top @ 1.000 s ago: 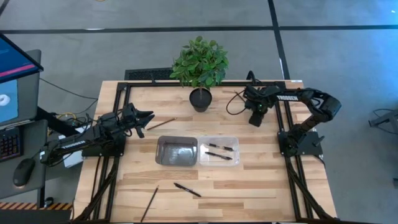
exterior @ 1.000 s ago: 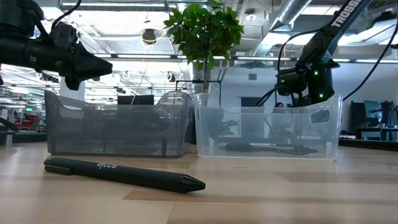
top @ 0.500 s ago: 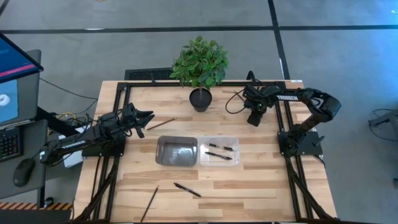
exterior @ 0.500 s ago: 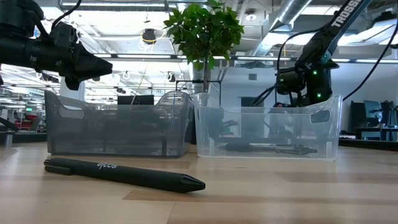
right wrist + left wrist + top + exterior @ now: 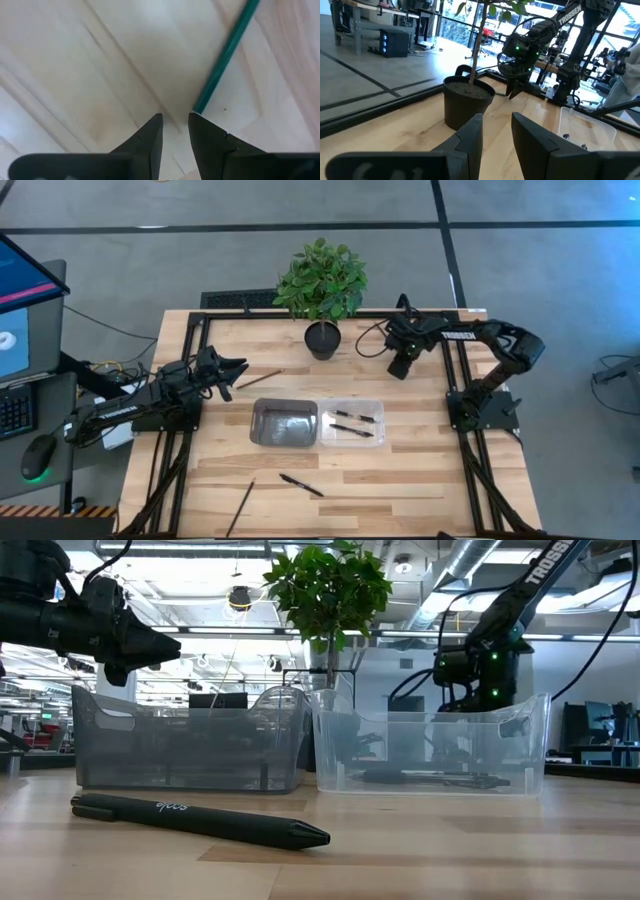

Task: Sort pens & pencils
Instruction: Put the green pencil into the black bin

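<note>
Two black pens lie in the clear bin. A third pen lies flat on the table near its near edge, close up in the low view. One brownish pencil lies just right of my left gripper, and another lies at the near edge. My left gripper hovers narrowly open. My right gripper hangs low over the far right of the table, narrowly open. Its wrist view shows a thin green stick lying on the wood just beyond the fingertips.
A grey bin stands left of the clear bin at the table's middle. A potted plant stands at the far edge between the arms, seen in the left wrist view as well. A cable loops near the right gripper.
My right gripper has moved a short way toward the table's left, nearer the potted plant. The left arm, the pens and the pencils have stayed where they were.
</note>
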### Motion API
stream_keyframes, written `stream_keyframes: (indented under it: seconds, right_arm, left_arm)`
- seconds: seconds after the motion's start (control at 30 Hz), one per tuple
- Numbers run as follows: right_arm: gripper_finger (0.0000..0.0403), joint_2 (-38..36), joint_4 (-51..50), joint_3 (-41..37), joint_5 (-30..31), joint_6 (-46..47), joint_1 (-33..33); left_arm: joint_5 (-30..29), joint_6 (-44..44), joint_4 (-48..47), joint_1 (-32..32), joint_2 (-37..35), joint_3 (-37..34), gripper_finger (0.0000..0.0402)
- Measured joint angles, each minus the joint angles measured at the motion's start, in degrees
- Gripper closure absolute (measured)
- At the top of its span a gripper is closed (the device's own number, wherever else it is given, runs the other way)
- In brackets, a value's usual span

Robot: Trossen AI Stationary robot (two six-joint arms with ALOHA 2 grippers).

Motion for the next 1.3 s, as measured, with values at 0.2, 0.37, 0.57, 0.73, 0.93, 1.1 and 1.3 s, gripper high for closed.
stream_keyframes:
  seconds: [0.2, 0.37, 0.57, 0.73, 0.93, 1.1, 1.3]
  right_arm:
    - [0.0283, 2.33, -0.73, 0.26, 0.45, 8.77, 0.07]
    - [0.0283, 2.41, -0.47, 0.26, 1.52, 9.88, 1.38]
    - [0.0283, 2.36, -0.78, 0.50, 1.68, 15.05, 1.53]
    - [0.0283, 2.36, -0.73, 0.50, 1.66, 18.15, 1.53]
    - [0.0283, 2.36, -0.74, 0.50, 1.68, 23.25, 1.53]
    - [0.0283, 2.36, -0.76, 0.48, 1.70, 24.91, 1.51]
    - [0.0283, 2.36, -0.74, 0.48, 1.70, 24.96, 1.51]
  left_arm:
    - [0.00, -0.20, 0.02, -0.01, 0.00, 0.00, 0.0308]
    - [0.00, -2.74, 0.04, 0.01, 0.00, 0.00, 0.0308]
    - [0.00, -2.60, 0.04, 0.00, 0.00, 0.00, 0.0308]
    - [-0.13, -2.62, 0.08, 0.01, 0.00, 0.00, 0.0308]
    - [-0.13, -2.64, 0.09, -0.01, -0.02, 0.00, 0.0308]
    - [-0.15, -2.31, 0.11, 0.01, -0.01, 0.00, 0.0308]
    - [-0.21, -1.22, 0.11, 0.01, 0.00, 0.00, 0.0308]
